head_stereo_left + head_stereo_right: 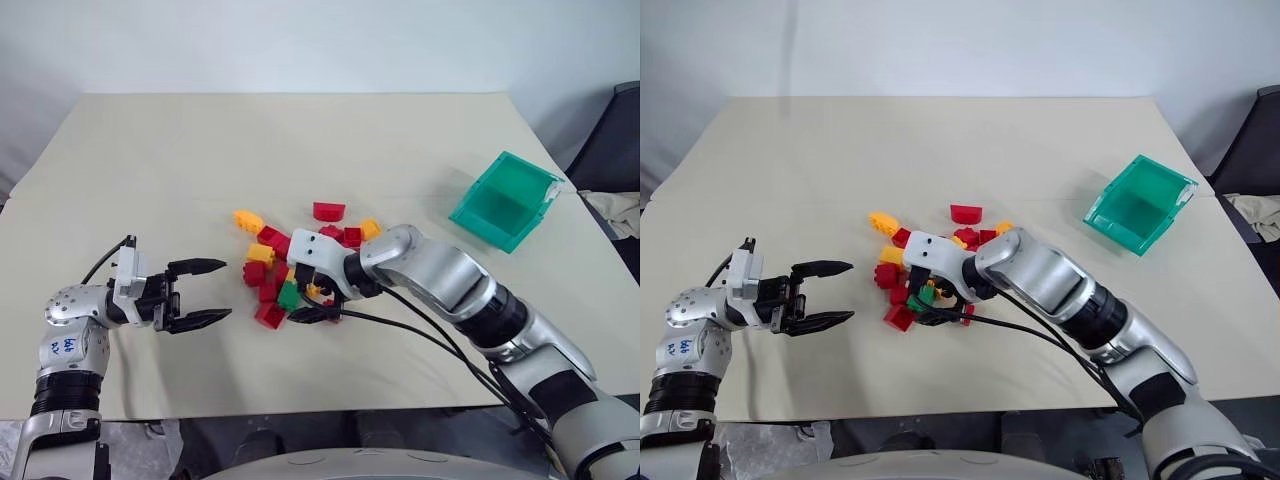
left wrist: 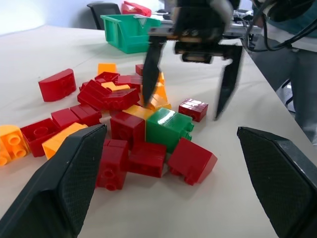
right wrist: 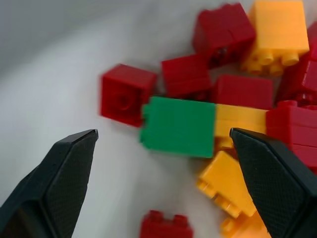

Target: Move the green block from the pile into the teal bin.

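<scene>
1. Now the green block point(image 1: 289, 295) is lying on the table point(image 1: 300, 150), at the near edge of the pile point(image 1: 300, 260), touched by red and yellow-orange bricks.
2. The right gripper point(image 1: 310, 300) is being held just above this block, with the fingers spread wide and nothing grasped; probably the spread is kept so that the block is being framed between both fingers.
3. The left gripper point(image 1: 205, 292) is being kept beside the pile, apart from it, fingers released and empty, apparently so that room is being left for the other arm.
4. The teal bin point(image 1: 505, 200) is standing tilted, well apart, toward the right side, and is waiting empty.
</scene>
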Action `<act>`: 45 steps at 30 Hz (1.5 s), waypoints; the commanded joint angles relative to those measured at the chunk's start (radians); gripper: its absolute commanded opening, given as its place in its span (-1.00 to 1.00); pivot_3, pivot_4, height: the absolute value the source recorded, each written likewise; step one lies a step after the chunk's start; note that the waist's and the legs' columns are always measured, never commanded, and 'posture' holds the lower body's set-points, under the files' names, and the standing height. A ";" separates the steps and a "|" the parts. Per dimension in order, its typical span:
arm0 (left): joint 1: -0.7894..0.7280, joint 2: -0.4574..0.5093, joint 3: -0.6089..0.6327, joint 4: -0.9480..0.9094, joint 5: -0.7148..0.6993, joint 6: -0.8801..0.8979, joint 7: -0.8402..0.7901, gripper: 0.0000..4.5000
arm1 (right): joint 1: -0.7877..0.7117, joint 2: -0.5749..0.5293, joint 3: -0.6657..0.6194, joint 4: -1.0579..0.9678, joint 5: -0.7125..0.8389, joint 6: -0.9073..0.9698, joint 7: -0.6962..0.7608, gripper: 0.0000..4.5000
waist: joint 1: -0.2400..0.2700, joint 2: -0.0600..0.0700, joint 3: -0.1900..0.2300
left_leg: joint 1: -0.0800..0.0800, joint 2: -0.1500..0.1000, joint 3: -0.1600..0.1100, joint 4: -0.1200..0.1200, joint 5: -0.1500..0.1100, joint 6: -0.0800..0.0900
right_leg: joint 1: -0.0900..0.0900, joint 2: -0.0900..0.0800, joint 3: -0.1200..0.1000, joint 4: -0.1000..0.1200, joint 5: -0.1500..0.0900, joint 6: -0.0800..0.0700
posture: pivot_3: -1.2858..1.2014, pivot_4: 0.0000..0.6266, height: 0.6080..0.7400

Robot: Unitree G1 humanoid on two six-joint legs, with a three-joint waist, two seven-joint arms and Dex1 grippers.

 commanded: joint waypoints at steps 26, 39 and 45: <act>0.037 -0.012 0.037 -0.076 -0.017 -0.012 0.033 1.00 | -0.015 0.074 0.100 -0.018 -0.034 0.132 0.053 0.98 | -0.004 -0.001 -0.001 | 0.002 0.000 -0.002 0.000 0.001 -0.001 | 0.001 0.000 -0.001 0.003 0.000 0.000 | 0.03 -0.52 1.00; 0.059 -0.015 0.043 -0.100 -0.022 -0.013 0.036 1.00 | -0.019 0.156 0.033 0.123 -0.072 0.052 -0.001 0.11 | -0.011 -0.001 -0.001 | 0.003 0.001 -0.003 0.000 0.002 -0.001 | 0.001 0.000 -0.001 0.006 0.000 0.000 | 0.03 -0.52 1.00; 0.069 -0.016 0.047 -0.110 -0.025 -0.015 0.043 1.00 | -0.019 0.166 0.015 0.151 -0.097 -0.002 -0.016 -0.51 | -0.011 -0.001 -0.001 | 0.000 0.001 -0.003 0.000 0.002 0.000 | 0.000 0.000 -0.002 0.003 0.000 0.000 | 0.03 -0.52 1.00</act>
